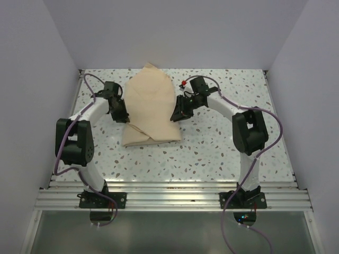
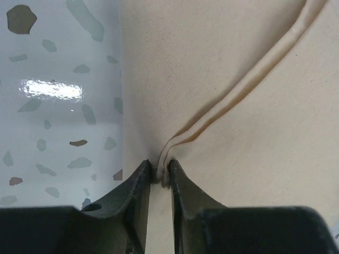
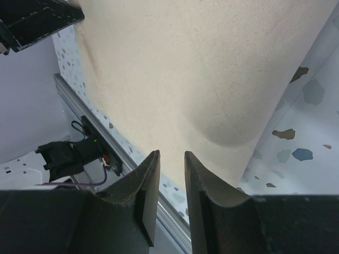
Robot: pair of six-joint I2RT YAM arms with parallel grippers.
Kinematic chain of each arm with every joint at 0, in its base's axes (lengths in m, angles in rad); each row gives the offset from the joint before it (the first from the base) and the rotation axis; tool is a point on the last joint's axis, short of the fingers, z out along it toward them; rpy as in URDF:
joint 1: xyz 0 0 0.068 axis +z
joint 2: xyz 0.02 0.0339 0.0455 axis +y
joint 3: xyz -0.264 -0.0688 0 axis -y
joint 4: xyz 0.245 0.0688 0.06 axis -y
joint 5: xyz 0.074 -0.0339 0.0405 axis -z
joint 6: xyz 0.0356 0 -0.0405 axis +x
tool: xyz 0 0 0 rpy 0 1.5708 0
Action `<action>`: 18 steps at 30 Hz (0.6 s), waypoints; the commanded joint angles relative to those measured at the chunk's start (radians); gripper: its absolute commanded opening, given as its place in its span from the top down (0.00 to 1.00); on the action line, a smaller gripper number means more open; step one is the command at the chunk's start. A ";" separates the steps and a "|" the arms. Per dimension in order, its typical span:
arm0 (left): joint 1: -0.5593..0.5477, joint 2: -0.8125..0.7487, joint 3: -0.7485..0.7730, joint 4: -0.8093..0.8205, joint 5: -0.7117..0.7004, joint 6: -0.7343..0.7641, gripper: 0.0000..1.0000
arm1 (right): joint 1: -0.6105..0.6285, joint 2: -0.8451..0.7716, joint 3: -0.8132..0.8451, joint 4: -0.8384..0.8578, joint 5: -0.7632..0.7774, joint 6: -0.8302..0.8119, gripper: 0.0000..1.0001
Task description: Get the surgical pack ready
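Observation:
The surgical pack [image 1: 151, 106] lies as a folded tan cloth bundle in the middle of the speckled table [image 1: 222, 153]; whatever is inside is hidden. My left gripper [image 1: 124, 117] sits at the bundle's left edge. In the left wrist view the left gripper [image 2: 160, 172] is shut on a raised fold of the cloth [image 2: 238, 63], and a crease runs from the tips up to the right. My right gripper [image 1: 176, 115] hovers at the bundle's right edge. In the right wrist view the right gripper [image 3: 170, 156] stands slightly open with nothing between its fingers, and the cloth [image 3: 185, 69] bulges beyond the tips.
White walls [image 1: 32, 79] enclose the table on three sides. An aluminium rail [image 1: 169, 198] with both arm bases runs along the near edge. The rail [image 3: 90, 121] and a cabled base show in the right wrist view, with part of the left arm [image 3: 37, 21] at top left.

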 commanded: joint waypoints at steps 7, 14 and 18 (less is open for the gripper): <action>-0.014 -0.003 0.048 0.015 -0.003 -0.004 0.74 | 0.006 -0.047 -0.019 -0.002 -0.011 -0.015 0.71; -0.015 0.003 0.069 0.009 -0.008 -0.006 0.78 | 0.006 -0.050 -0.037 0.000 -0.012 -0.020 0.72; -0.017 0.002 0.066 0.006 -0.014 -0.010 0.83 | 0.006 -0.045 -0.037 0.000 -0.014 -0.020 0.72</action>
